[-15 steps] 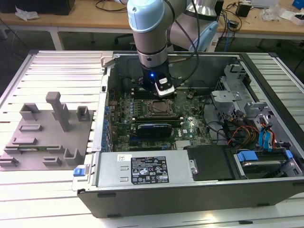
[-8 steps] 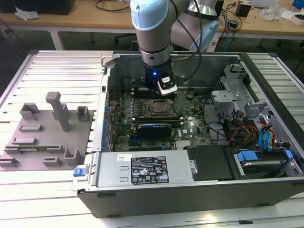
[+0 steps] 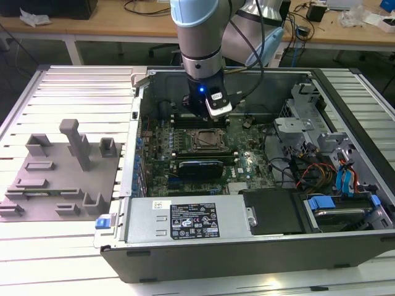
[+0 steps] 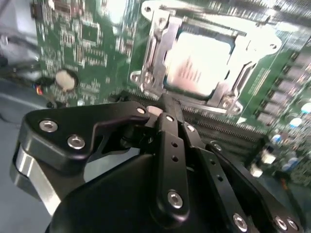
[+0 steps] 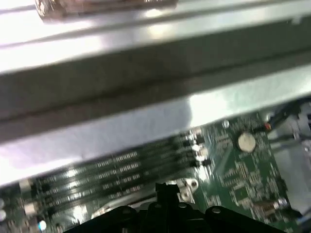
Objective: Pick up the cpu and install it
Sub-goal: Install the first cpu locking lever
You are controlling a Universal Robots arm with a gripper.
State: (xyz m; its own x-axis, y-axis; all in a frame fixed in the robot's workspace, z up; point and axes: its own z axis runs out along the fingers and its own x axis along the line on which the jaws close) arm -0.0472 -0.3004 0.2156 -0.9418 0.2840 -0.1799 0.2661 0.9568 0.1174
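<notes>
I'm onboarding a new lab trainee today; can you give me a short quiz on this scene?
1. True or false: the gripper holds the cpu.
2. In the exterior view, the grey fixture plate lies on which side of the computer case? A left, B right, C inside it.
3. Fill in: the cpu sits in the ____ on the motherboard.
Key: 1 false; 2 A; 3 socket.

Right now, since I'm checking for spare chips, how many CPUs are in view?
1: the cpu lies inside the socket frame on the green motherboard; others may be hidden.
</notes>
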